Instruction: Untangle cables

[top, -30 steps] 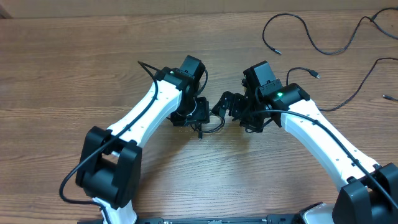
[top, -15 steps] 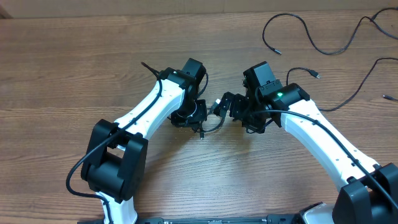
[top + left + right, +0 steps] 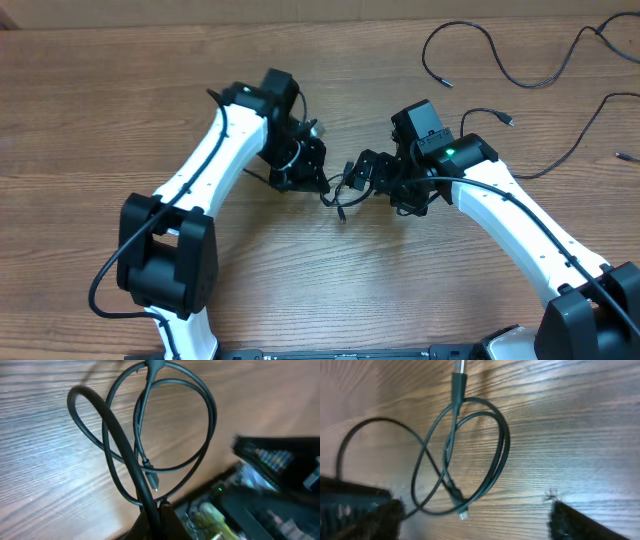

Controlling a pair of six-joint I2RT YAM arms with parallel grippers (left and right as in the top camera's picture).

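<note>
The coiled cable (image 3: 338,197) is recorded at the middle of the table (image 3: 100,120), one strand clamped in the closed left gripper (image 3: 316,183). Its loop extends rightward toward the nearer right gripper (image 3: 475,506), whose fingers are spread wide. Contact there cannot be told from the blurred wrist views; no writing is legible.

Over the wooden table (image 3: 100,120), the left gripper (image 3: 316,184) and right gripper (image 3: 354,176) face each other; a looped black cable (image 3: 340,199) spans the gap; loose cables (image 3: 460,24) sprawl at the far right.
</note>
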